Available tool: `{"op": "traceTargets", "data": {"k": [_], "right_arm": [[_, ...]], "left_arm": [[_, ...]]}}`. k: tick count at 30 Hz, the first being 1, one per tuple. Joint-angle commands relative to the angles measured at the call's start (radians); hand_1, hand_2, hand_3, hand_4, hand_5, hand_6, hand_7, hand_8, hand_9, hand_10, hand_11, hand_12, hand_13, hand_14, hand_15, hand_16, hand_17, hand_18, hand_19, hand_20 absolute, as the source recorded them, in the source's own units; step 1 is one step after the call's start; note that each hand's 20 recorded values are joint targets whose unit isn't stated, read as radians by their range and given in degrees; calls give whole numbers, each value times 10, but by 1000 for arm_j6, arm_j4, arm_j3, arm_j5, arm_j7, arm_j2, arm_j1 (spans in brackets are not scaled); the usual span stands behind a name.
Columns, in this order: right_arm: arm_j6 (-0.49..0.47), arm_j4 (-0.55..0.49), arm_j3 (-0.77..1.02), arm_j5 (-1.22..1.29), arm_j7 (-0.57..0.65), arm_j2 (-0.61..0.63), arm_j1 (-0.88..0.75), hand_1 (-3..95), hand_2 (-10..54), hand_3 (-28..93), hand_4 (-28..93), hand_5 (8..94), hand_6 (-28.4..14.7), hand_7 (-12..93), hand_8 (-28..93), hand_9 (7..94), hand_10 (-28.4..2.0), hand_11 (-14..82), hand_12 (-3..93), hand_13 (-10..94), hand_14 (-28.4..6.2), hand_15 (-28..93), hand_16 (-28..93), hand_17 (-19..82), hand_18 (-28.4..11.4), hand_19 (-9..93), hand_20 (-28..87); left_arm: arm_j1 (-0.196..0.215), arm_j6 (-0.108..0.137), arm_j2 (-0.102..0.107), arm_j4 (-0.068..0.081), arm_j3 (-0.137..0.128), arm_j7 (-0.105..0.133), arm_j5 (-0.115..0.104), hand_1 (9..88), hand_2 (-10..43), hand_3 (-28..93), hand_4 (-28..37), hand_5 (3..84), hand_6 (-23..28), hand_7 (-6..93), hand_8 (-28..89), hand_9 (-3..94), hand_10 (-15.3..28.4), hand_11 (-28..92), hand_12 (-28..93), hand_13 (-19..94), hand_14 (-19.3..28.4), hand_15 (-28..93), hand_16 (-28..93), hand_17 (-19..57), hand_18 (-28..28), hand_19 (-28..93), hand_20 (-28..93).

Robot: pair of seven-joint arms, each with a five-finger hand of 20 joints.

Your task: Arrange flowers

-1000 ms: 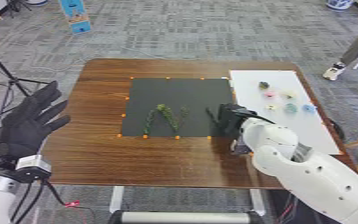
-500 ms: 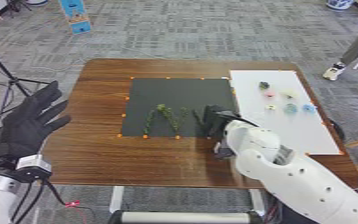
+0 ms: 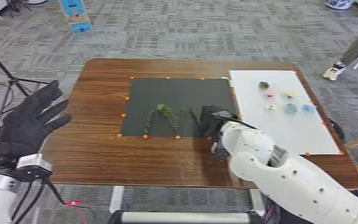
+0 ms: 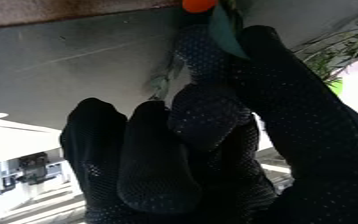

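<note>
On the brown wooden table (image 3: 87,115), a black sheet (image 3: 180,92) is bordered by small orange markers. Green sprigs (image 3: 166,112) are laid on its 6-to-8-o'clock part; the middle one is topped by a denser, yellow-green tuft, while its neighbours are thin and wispy. At the table's 3 o'clock, a white board (image 3: 304,132) is dotted with small flower heads (image 3: 291,108), coloured dark green, pink, pale yellow, cream, blue-green and light blue.

A dark leafy stem (image 3: 196,116) is pinched in the curled fingers of the right hand (image 3: 213,120), over the sheet's 4 o'clock. The left hand (image 3: 29,120) is held open at the table's 9 o'clock, fingers spread.

In the right wrist view, feathery narrow leaves are seen on a sprig near the right hand (image 4: 282,95), and a smooth, pointed leaf (image 4: 225,32) is revealed on the held stem, near an orange marker (image 4: 199,4).
</note>
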Motion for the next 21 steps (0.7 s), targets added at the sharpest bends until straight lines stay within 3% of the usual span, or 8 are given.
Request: {"op": "traceTargets", "data": {"k": [1, 21], "right_arm": [[-5, 35, -27, -76, 25, 9, -8, 466, -95, 779, -137, 753, -13, 431, 212, 853, -75, 597, 378, 825, -49, 814, 412, 577, -189, 932, 738], [-43, 11, -2, -75, -26, 33, -14, 462, -95, 769, -147, 739, -2, 444, 198, 843, -75, 596, 383, 814, -50, 814, 419, 565, -187, 932, 740]], "left_arm": [[6, 1, -3, -3, -2, -4, -7, 216, -56, 650, -283, 226, 15, 147, -83, 176, 80, 114, 202, 153, 129, 95, 47, -130, 236, 378, 60], [7, 2, -7, -4, -2, -3, -5, 217, -52, 645, -283, 226, 16, 146, -82, 176, 81, 114, 201, 153, 130, 94, 47, -132, 238, 380, 59]]}}
